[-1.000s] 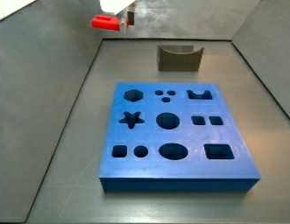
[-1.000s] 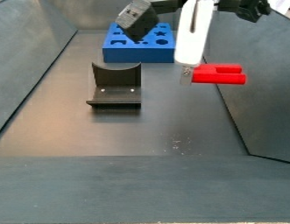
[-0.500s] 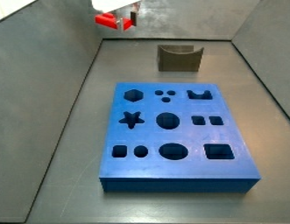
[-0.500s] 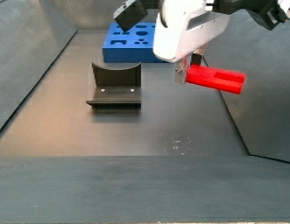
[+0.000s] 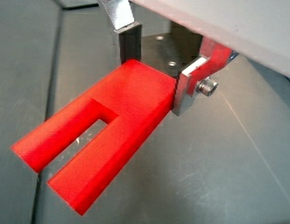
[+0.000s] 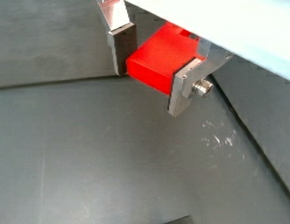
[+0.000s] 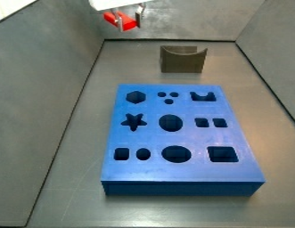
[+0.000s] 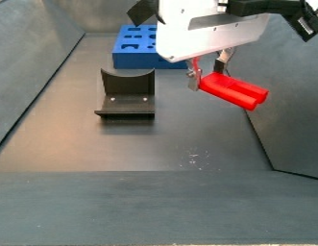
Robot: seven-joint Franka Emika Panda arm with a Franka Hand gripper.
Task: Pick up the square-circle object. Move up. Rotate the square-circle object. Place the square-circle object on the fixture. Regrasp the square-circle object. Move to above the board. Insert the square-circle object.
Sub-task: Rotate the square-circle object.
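Raised well clear of the table, end effector (image 8: 207,69) hanging beneath a white wrist housing in a side view; seen small at the far top edge in a side view, end effector (image 7: 123,15); in both wrist views, flat silver fingers (image 5: 194,77) with dark pads closed from two sides on the square-circle object (image 5: 98,128), clamped at its solid end, two legs jutting free; object held about level; fingers (image 6: 187,84) gripping the block's opposite faces.

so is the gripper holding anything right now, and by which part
Yes. The gripper is shut on the square-circle object, clamped at its solid end, with the two legs pointing away from the fingers. It hangs in the air, clear of the fixture.
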